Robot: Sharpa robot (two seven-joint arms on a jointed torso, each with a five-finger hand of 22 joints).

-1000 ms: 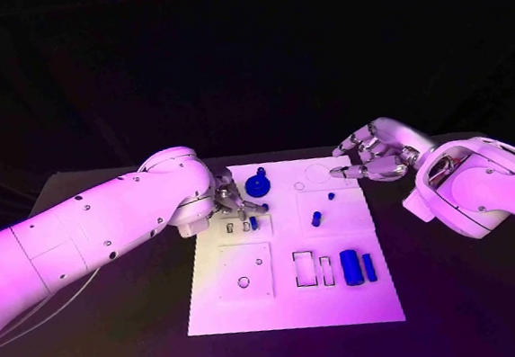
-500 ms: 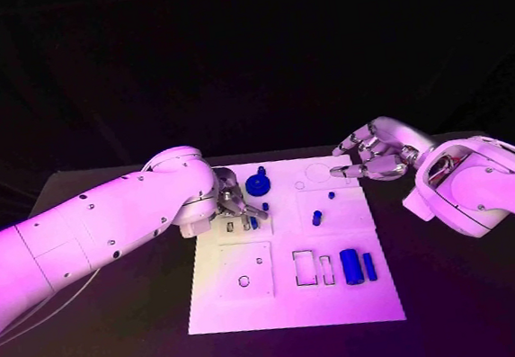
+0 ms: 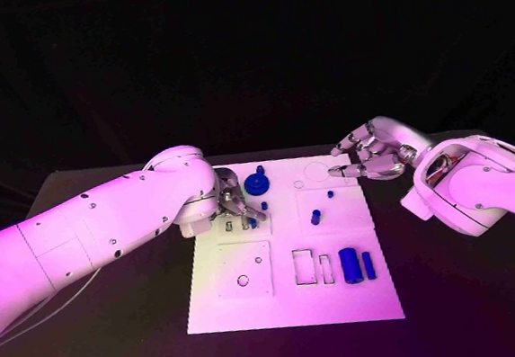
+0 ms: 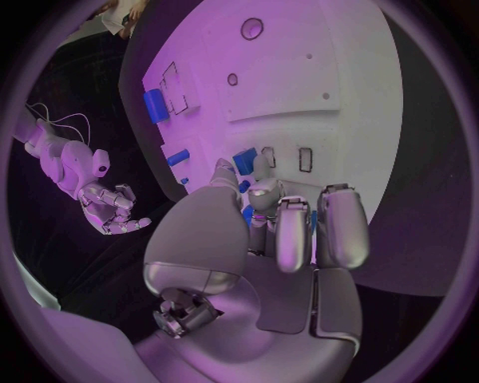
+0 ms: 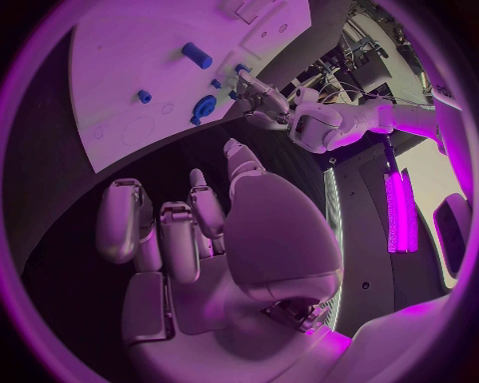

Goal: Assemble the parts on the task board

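**Surfaces and finishes on your table**

You have a matt white task board (image 3: 296,304), smooth like hard plastic, on a dull black table (image 3: 125,344). The blue parts (image 3: 351,266) on it look like glossy, smooth plastic. Your left hand (image 4: 270,239) and right hand (image 5: 199,239) show satin, metallic silver shells with a soft sheen; the arm casings are smooth, glossy white plastic.
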